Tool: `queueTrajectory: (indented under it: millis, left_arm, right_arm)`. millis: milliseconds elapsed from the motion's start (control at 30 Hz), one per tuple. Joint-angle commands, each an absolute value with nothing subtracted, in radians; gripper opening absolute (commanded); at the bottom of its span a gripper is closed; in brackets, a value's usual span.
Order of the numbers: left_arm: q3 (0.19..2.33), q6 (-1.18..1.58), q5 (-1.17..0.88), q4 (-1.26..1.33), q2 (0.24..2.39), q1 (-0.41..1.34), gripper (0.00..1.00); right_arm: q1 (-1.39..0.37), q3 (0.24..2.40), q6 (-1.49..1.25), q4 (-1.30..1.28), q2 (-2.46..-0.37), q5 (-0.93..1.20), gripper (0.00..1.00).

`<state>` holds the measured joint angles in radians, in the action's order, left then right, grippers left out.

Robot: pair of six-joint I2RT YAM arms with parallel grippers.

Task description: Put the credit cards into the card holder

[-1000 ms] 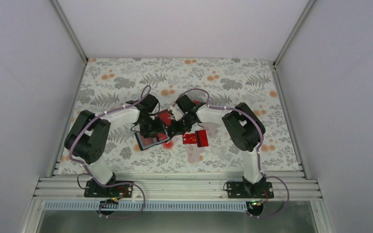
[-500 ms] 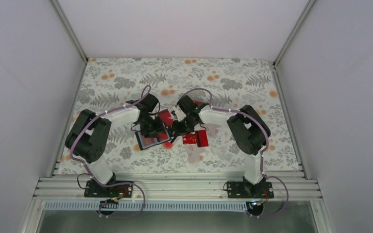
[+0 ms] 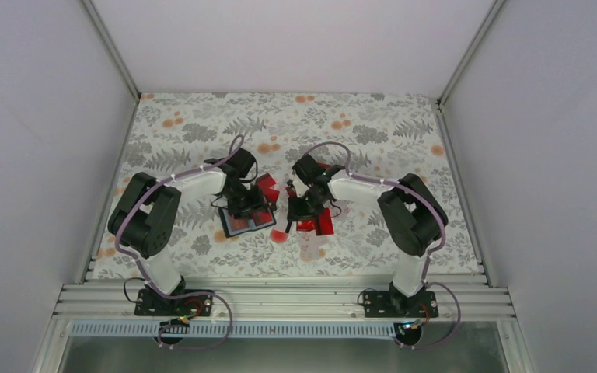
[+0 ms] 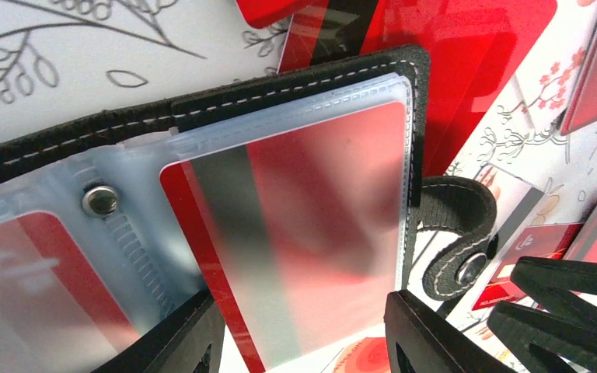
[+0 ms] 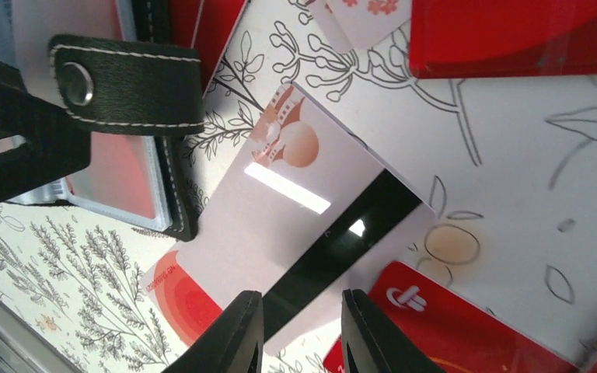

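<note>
The black card holder (image 3: 247,223) lies open left of centre, its stitched rim (image 4: 280,85) and clear sleeves filling the left wrist view. A red credit card with a dark stripe (image 4: 311,202) sits in the right sleeve, one corner poking out at the bottom. My left gripper (image 4: 303,342) straddles that sleeve with a finger on each side edge, holding it. My right gripper (image 5: 299,342) is slightly open and empty above a white card with a black stripe (image 5: 280,233). Red credit cards lie loose behind the holder (image 3: 267,186) and under my right gripper (image 3: 316,224).
The holder's snap strap (image 5: 124,78) curls out towards the right arm. A red card with a white logo (image 5: 466,326) lies beside the white one, another (image 5: 513,39) farther off. The right gripper's fingers (image 4: 567,303) stand close to the holder. The floral cloth (image 3: 373,124) covers the table.
My right gripper has opened and pulled back from the holder to the right, now over the loose cards. The left gripper and the holder have stayed put.
</note>
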<state>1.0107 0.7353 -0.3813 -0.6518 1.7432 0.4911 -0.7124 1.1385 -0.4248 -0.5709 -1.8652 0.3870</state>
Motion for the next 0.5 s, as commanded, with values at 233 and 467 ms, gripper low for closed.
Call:
queueTrajectory:
  millis: [233,467]
  left_arm:
    - [1.034,0.684,-0.359,-0.601,1.738,0.511,0.56]
    - [1.038,0.673,-0.292,-0.669,1.655,0.511,0.65]
  right_arm:
    - [-0.699,1.14,-0.424,-0.656,-1.737,0.327,0.27]
    - [-0.696,1.153,-0.455,-0.695,-1.671,0.26,0.28]
